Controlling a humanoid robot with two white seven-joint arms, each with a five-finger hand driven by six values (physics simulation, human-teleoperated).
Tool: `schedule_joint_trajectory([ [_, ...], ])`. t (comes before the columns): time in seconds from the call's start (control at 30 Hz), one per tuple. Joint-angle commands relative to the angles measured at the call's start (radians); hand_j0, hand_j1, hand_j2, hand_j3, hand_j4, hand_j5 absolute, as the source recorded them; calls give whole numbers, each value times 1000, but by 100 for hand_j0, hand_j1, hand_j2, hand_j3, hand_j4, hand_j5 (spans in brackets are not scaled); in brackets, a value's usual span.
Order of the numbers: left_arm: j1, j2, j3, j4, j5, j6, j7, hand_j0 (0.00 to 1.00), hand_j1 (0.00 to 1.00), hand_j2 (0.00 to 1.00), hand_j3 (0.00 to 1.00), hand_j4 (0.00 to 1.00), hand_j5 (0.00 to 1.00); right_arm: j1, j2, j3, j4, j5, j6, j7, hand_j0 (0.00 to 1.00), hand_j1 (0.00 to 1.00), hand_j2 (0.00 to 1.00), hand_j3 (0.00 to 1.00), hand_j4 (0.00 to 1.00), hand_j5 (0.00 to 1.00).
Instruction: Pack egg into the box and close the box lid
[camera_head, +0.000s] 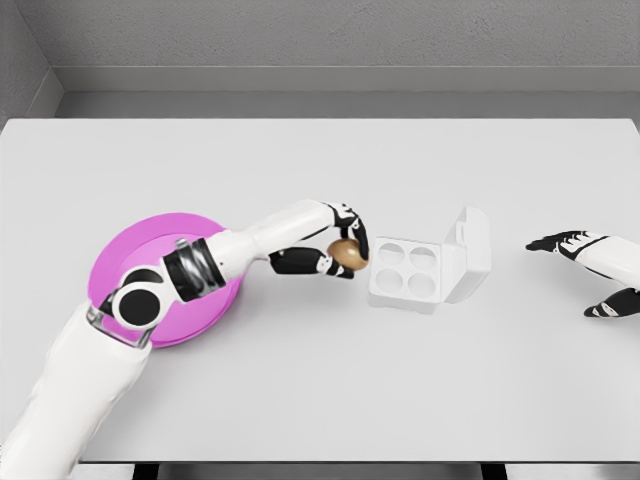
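Note:
A brown egg (345, 252) is held in my left hand (340, 250), whose fingers curl around it just left of the white egg box (408, 272). The box sits on the table with several round cups showing and no egg in them. Its lid (470, 254) stands open, tilted up on the right side. My left arm reaches over a pink plate (130, 262). At the right edge, my right hand (585, 270) hovers above the table with fingers spread, apart from the box.
The white table (320, 400) stretches wide in front and behind the box. A grey wall runs along the far edge. The pink plate lies at the left, partly hidden by my left forearm.

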Motion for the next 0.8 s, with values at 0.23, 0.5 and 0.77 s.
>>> schedule_joint_trajectory([
  [0.23, -8, -70, -14, 42, -47, 3, 1, 34, 34, 34, 34, 34, 34, 0, -2, 0, -1, -7, 2, 0, 100, 100, 100, 100, 100, 100],
  [0.5, -20, -110, -28, 84, -92, 3, 1, 34, 34, 34, 34, 34, 34, 0, 0, 0, 0, -7, 2, 1, 100, 100, 100, 100, 100, 100],
  [0.77, -41, -139, -40, 127, -98, 3, 1, 35, 35, 35, 35, 35, 35, 0, -2, 0, 0, -7, 2, 0, 100, 100, 100, 100, 100, 100],
])
